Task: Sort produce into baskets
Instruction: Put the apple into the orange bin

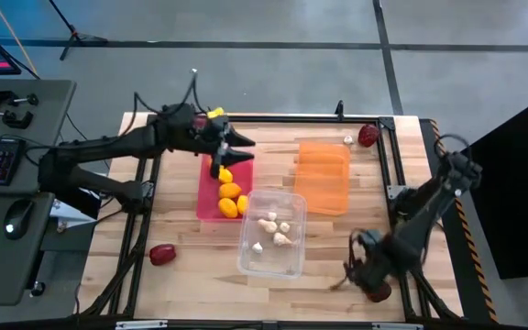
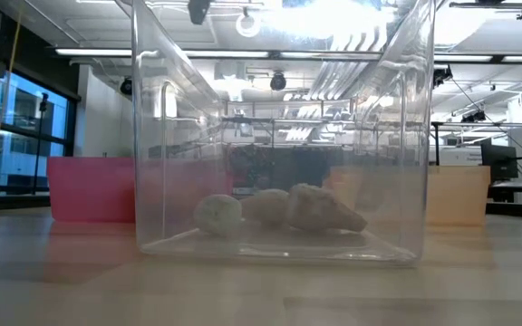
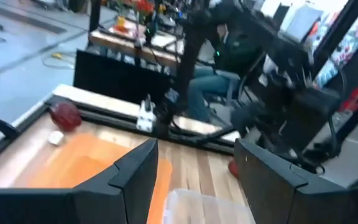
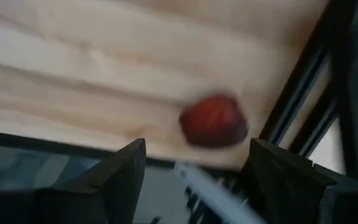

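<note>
The pink bin [image 1: 211, 194] holds several yellow lemons [image 1: 230, 191]. The clear bin [image 1: 271, 258] holds several whitish garlic bulbs [image 1: 270, 223], which also show in the low view [image 2: 279, 210]. The orange bin [image 1: 324, 174] is bare. My left gripper [image 1: 244, 147] hovers open and empty over the pink bin's far end; its wrist view [image 3: 194, 146] shows nothing between the fingers. My right gripper [image 1: 363, 273] is open at the table's near right corner, by a dark red beet [image 1: 379, 293]. In its wrist view [image 4: 197, 146] the beet [image 4: 213, 120] lies on the wood ahead, between the fingers and untouched.
A second beet [image 1: 368, 136] and a loose garlic bulb [image 1: 347, 139] lie at the far right, beyond the orange bin. A third beet [image 1: 161, 254] lies near the left front. Something yellow [image 1: 215, 114] shows behind the left arm. A black frame rail [image 1: 401, 183] edges the table.
</note>
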